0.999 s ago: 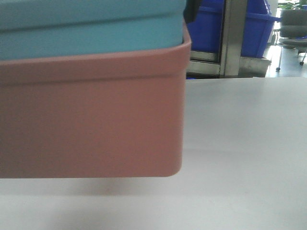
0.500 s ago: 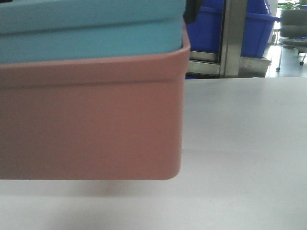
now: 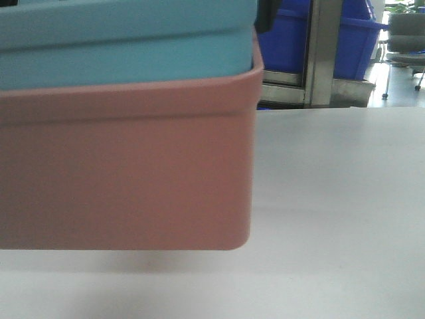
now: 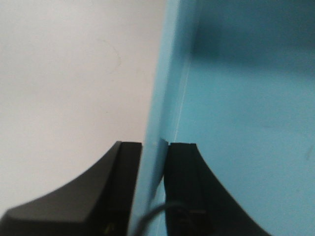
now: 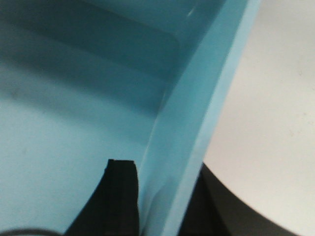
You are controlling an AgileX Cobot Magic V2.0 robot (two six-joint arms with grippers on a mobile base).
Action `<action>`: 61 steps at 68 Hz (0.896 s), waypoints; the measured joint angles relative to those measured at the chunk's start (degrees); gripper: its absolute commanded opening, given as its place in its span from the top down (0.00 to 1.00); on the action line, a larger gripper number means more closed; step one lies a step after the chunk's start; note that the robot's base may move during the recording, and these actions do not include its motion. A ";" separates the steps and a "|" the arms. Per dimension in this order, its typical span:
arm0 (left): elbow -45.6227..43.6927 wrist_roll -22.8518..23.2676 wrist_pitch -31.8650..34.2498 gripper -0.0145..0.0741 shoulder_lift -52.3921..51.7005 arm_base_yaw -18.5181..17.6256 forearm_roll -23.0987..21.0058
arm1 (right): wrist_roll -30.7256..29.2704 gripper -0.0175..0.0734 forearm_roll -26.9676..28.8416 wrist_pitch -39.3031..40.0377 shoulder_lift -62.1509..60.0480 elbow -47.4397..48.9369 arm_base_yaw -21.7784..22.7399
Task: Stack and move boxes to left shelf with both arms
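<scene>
The turquoise box (image 3: 126, 40) is nested inside the salmon pink box (image 3: 126, 166); the stack fills the left of the front view, its base a little above the white table (image 3: 339, 186). My left gripper (image 4: 155, 147) is shut on the turquoise box's left wall (image 4: 162, 88), one finger inside and one outside. My right gripper (image 5: 162, 172) is shut on the turquoise box's right wall (image 5: 206, 98) in the same way. The left shelf is out of view.
Behind the table stand dark royal-blue bins (image 3: 355, 43) on a steel frame with an upright post (image 3: 322, 50). An office chair (image 3: 405, 33) is at the far right. The table's far edge (image 3: 345, 107) runs behind the stack.
The stacked boxes have sunk very slightly between the earliest frame and now. Both grippers keep their hold.
</scene>
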State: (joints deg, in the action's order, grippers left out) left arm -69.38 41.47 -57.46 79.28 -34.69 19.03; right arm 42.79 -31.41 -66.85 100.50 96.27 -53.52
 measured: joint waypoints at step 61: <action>0.00 0.00 0.10 0.85 0.10 0.00 0.00 | 0.04 0.75 0.00 0.00 0.00 0.00 -0.09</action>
State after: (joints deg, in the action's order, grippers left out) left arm -69.38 41.47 -57.36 79.38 -34.69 19.03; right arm 42.83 -31.41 -66.85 100.50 96.27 -53.61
